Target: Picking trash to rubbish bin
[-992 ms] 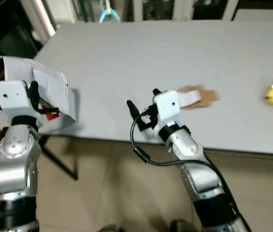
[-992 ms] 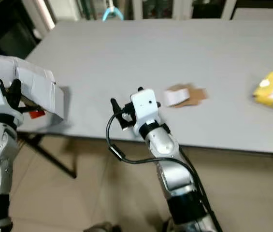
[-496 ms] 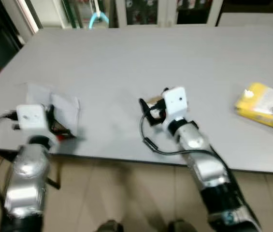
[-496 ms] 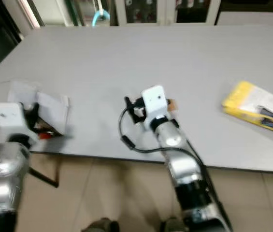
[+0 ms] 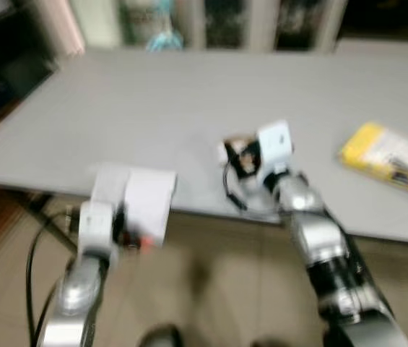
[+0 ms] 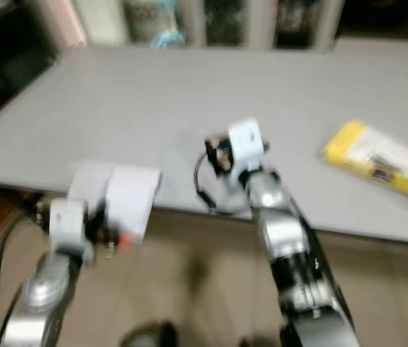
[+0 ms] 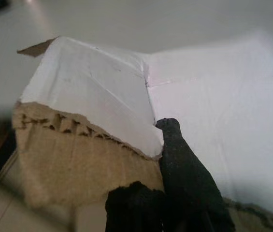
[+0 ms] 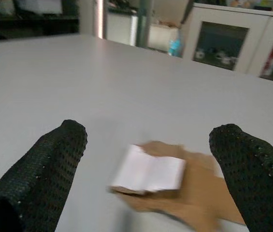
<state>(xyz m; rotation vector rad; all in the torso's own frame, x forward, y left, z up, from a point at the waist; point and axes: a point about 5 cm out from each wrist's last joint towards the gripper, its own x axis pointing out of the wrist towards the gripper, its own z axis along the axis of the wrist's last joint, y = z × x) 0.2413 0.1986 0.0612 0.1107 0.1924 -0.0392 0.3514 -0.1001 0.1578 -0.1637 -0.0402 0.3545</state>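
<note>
Right claw spread wide, hovering just short of the brown-and-white scrap on the grey surface. Left claw pinches the torn white cardboard at 8 o'clock, off the edge. Risk: blurred head views, a lunge could shove the scrap away. Since a second ago the cardboard has dropped lower; the yellow packet sits nearer.

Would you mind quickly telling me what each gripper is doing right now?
Left gripper: shut on the white cardboard piece.
Right gripper: open over the grey table, fingers either side of the small cardboard scrap.
</note>
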